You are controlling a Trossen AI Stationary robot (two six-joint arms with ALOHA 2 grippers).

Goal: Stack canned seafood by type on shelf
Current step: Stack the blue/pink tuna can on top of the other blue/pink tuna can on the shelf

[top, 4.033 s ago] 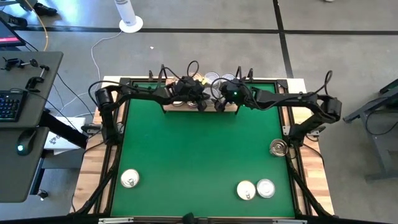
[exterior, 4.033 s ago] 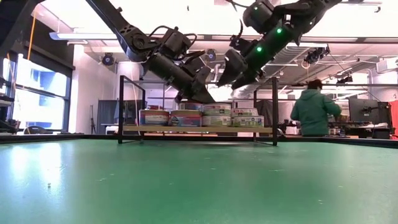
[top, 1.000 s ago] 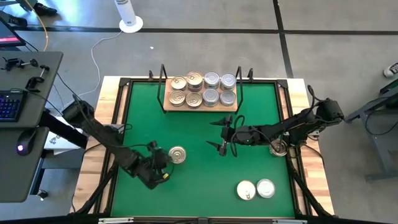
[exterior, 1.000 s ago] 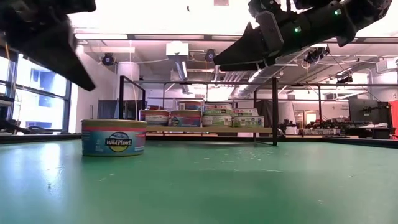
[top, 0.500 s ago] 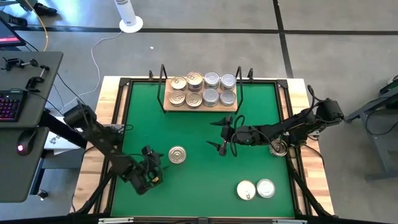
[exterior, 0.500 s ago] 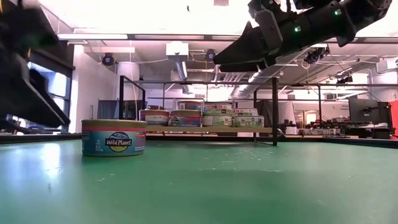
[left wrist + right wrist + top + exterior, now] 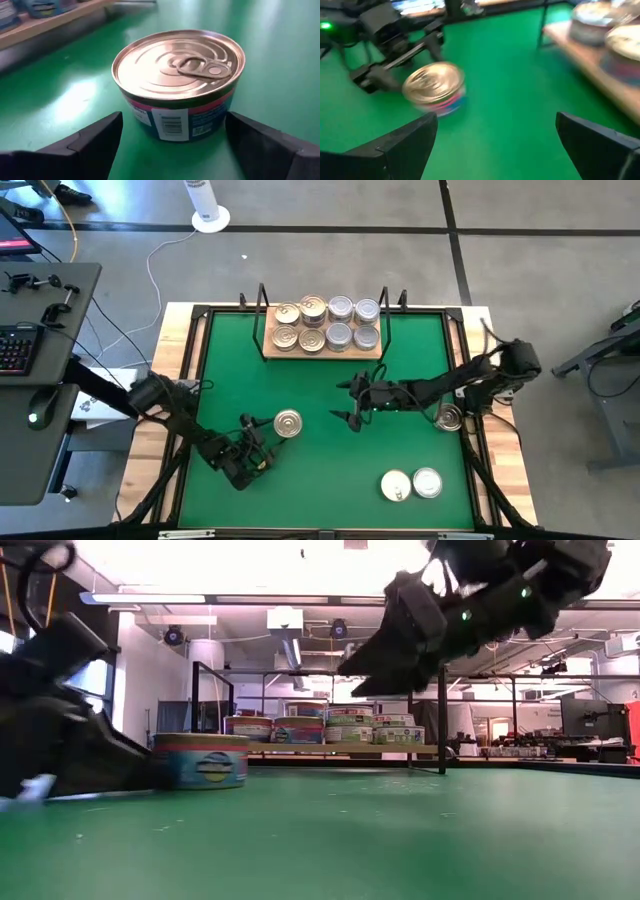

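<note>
A gold-lidded can (image 7: pixel 177 75) with a pink and blue label stands upright on the green mat (image 7: pixel 320 450), left of centre (image 7: pixel 288 423). My left gripper (image 7: pixel 260 439) lies low on the mat at the can's near-left side. It is open, and its fingers (image 7: pixel 95 145) reach along both sides of the can. My right gripper (image 7: pixel 347 402) hangs open above the mat's middle, holding nothing. The shelf (image 7: pixel 322 353) at the far edge carries several cans (image 7: pixel 326 323) in two rows. My left gripper comes at the can almost level from the table's near-left, one finger on each side of the can's wall (image 7: pixel 150 120). I cannot tell whether a fingertip touches the wall. The can's base sits flat on the mat.
Two cans (image 7: pixel 396 485) (image 7: pixel 427 482) lie near the mat's near-right corner, and another (image 7: pixel 448 418) sits at the right edge under the right arm. Black uprights (image 7: pixel 441 720) stand at the shelf's ends. A person's desk with a keyboard is left of the table.
My left gripper has come down from above the mat to mat level and tipped toward level, and its fingers have spread open around the can. The can has moved a good way toward the far right. My right gripper has sunk slightly and rolled.
</note>
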